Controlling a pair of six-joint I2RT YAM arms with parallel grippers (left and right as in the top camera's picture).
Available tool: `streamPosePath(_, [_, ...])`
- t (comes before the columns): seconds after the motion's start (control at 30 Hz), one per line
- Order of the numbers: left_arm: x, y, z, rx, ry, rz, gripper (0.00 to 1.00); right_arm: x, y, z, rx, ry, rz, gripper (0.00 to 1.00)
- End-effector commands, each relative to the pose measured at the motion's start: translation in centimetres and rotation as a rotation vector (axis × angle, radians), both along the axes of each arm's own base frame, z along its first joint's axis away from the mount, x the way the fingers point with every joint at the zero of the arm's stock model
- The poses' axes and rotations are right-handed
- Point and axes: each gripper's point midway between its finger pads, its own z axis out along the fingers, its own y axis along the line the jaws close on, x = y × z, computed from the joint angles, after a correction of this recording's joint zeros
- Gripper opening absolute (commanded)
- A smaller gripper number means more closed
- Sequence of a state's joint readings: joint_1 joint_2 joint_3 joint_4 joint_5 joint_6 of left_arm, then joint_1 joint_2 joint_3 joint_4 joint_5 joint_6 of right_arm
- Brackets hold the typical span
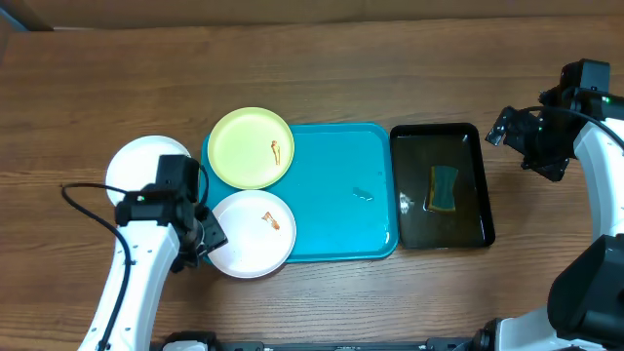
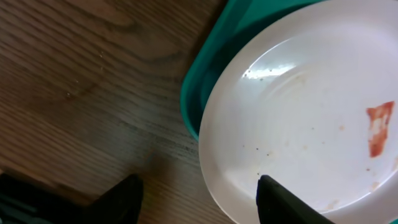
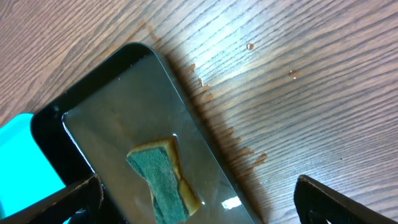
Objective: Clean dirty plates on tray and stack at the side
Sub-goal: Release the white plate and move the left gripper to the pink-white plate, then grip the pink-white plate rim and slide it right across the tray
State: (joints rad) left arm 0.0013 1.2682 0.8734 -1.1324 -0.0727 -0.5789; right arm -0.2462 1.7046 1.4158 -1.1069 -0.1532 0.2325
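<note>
The turquoise tray lies mid-table. A pale yellow-green plate with an orange smear sits on its back left corner. A white plate with an orange smear overhangs its front left corner; it also shows in the left wrist view. A second white plate lies on the table left of the tray. My left gripper is open at the smeared white plate's left rim, one finger over the plate, one over the wood. My right gripper is open and empty, right of the black tray.
A black tray holding water and a green-yellow sponge stands right of the turquoise tray; both show in the right wrist view. Water drops and brown stains mark the wood beside it. A small smear lies on the turquoise tray.
</note>
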Motion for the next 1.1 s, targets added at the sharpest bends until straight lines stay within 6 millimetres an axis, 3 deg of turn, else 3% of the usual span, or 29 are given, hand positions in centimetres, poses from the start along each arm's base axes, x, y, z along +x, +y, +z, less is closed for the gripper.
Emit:
streamPosePath(0.0, [-0.1, -0.4, -1.8, -0.021, -0.001, 0.025, 0.58, 0.6, 0.0, 1.1, -0.004, -0.037, -0.001, 1.0])
streamPosePath(0.4, [-0.7, -0.4, -4.5, -0.023, -0.003, 0.013, 0.55, 0.6, 0.0, 1.1, -0.004, -0.037, -0.001, 1.0])
streamPosePath(0.6, [-0.7, -1.6, -5.7, -0.093, -0.021, 0.009, 0.43, 0.6, 0.0, 1.1, -0.004, -0.037, -0.001, 1.0])
streamPosePath(0.77, [-1.1, -1.6, -6.2, -0.092, -0.014, -0.012, 0.41, 0.6, 0.0, 1.1, -0.004, -0.037, -0.001, 1.0])
streamPosePath(0.9, [-1.2, -2.0, -6.2, -0.113, -0.011, -0.047, 0.15, 0.6, 0.0, 1.1, -0.004, -0.037, -0.001, 1.0])
streamPosePath(1.0, [-1.3, -3.6, -6.1, -0.202, -0.014, -0.117, 0.05, 0.6, 0.0, 1.1, -0.004, -0.037, -0.001, 1.0])
streamPosePath(1.07, [-1.2, -4.9, -5.9, -0.277, -0.023, -0.178, 0.04, 0.6, 0.0, 1.1, -0.004, -0.037, -0.001, 1.0])
